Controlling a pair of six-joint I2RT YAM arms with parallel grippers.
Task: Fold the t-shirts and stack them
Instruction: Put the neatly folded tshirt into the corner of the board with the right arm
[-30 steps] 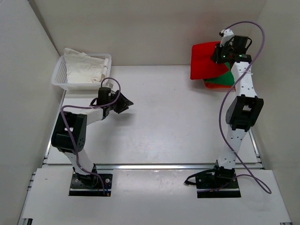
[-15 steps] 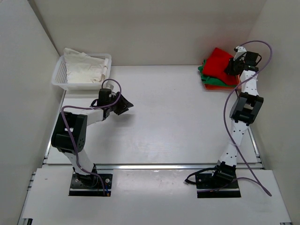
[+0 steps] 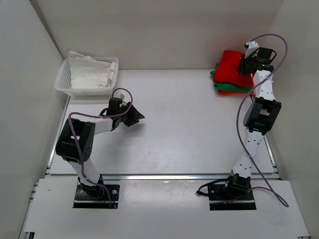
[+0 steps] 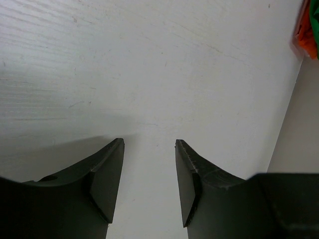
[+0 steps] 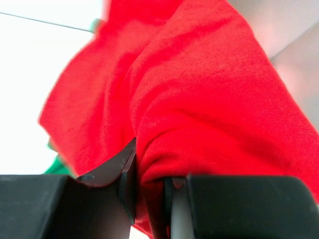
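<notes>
The red t-shirt (image 3: 233, 65) lies folded on top of the green t-shirt (image 3: 217, 82) and the orange t-shirt (image 3: 234, 92), stacked in the far right corner. My right gripper (image 3: 245, 63) sits on the stack's right side. In the right wrist view its jaws are shut on a fold of the red t-shirt (image 5: 199, 99), and a green sliver (image 5: 55, 167) shows at the left. My left gripper (image 3: 135, 115) is open and empty over bare table at the left, as its wrist view (image 4: 149, 144) shows. That view catches the orange and green shirt edges (image 4: 308, 35) at the top right.
A white plastic basket (image 3: 64, 74) with white cloth (image 3: 89, 72) in it stands at the far left corner. White walls close in the table on the left, back and right. A metal rail (image 3: 164, 176) runs along the table's near edge.
My right gripper carried the red t-shirt from lifted and spread at the left of the stack down onto the green and orange shirts. My left gripper shifted slightly down and toward the near edge.
</notes>
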